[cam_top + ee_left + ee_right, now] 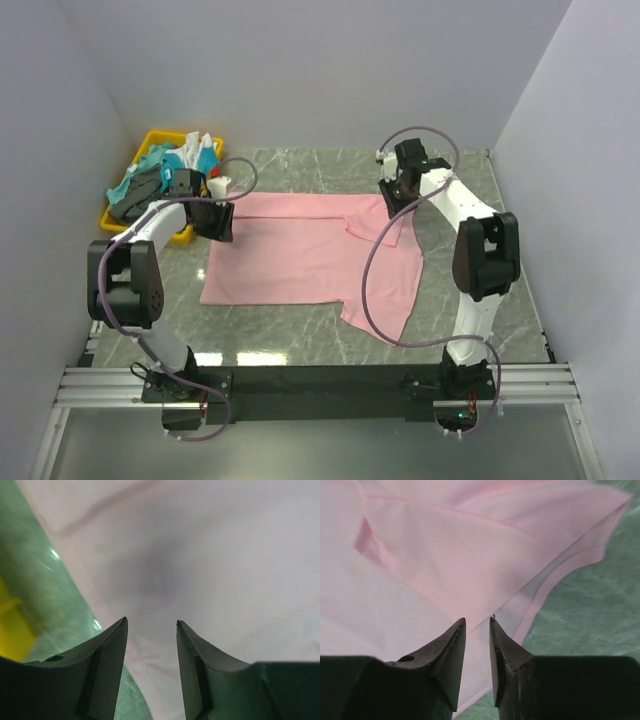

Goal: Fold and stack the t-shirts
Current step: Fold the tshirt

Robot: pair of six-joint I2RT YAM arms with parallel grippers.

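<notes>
Jaws at pink t-shirt (300, 265) edges

The top camera looks down from above and behind the arms, far enough to hold the whole table (470, 190), the pink shirt (290, 260) and the yellow bin (150, 148); the left gripper (150, 623) camera hangs close over the shirt's left edge, bin at its margin; the right gripper (477, 619) camera, equally near, faces the folded far-right corner; all share the shirt.
</notes>
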